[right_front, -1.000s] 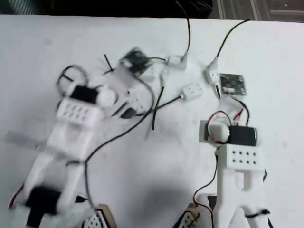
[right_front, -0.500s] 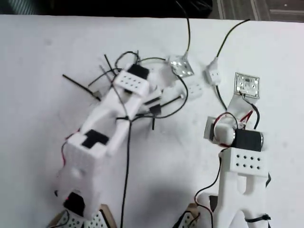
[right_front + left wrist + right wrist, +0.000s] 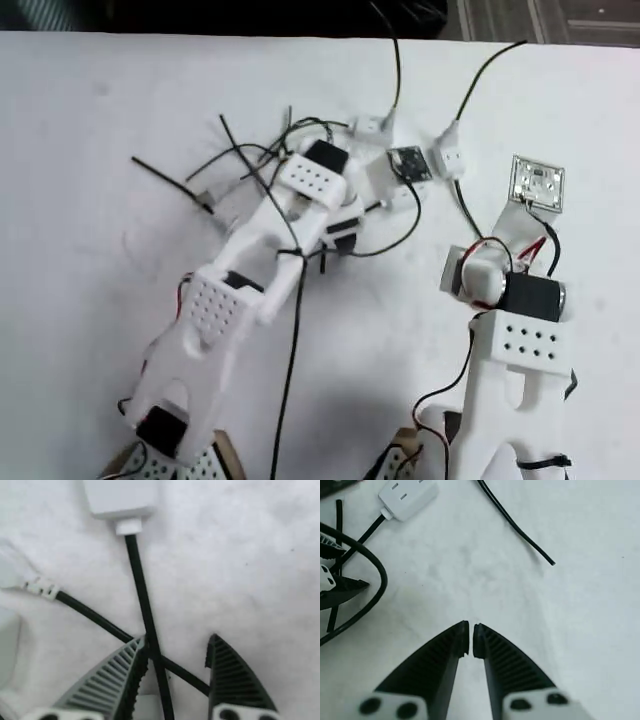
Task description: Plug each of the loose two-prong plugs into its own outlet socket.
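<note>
White table (image 3: 90, 90), nothing fancy: left gripper (image 3: 177, 641) gapes around a floppy-looking black cord (image 3: 139, 575), right gripper (image 3: 471, 640) sits pinched shut on nothing; I'd grab the light, rigid plug body (image 3: 120, 497) lying just ahead instead.

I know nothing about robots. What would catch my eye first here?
The tangle of black cords near the far middle of the white table, with the left arm leaning into it. The left end effector, open, hangs over two that cross, while the right end effector sits shut above bare table.
</note>
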